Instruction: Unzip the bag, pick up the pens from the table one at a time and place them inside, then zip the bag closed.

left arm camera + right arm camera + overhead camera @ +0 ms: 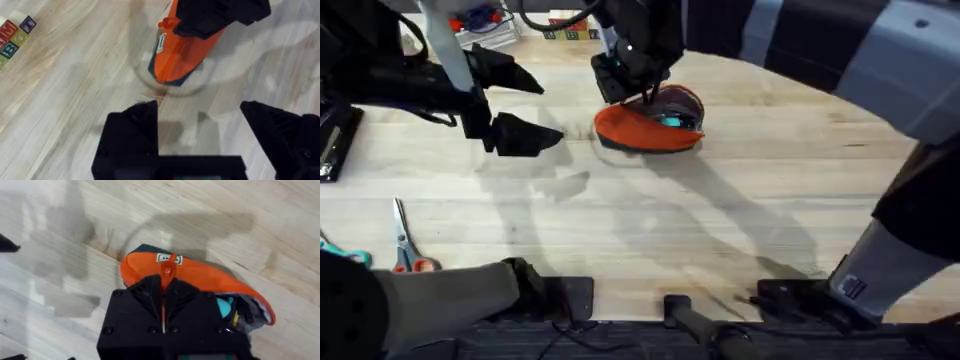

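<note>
The orange bag (642, 128) lies at the far middle of the table (720, 220), its dark base strip toward me. My right gripper (640, 92) reaches across and stands over it. In the right wrist view that gripper (163, 291) is shut on the orange zipper pull (167, 270). The bag (200, 277) gapes open at one end, where a teal pen (223, 307) shows inside. My left gripper (548, 110) hovers open just left of the bag, touching nothing. Its wrist view shows the bag (177, 57) ahead, beyond its open fingers (132, 130).
Orange-handled scissors (405, 245) and a teal-handled pair (350, 257) lie near the front left edge. Lettered toy blocks (14, 37) sit at the back of the table, beside a tray (485, 25) of small items. Bare tabletop stretches across the middle and right.
</note>
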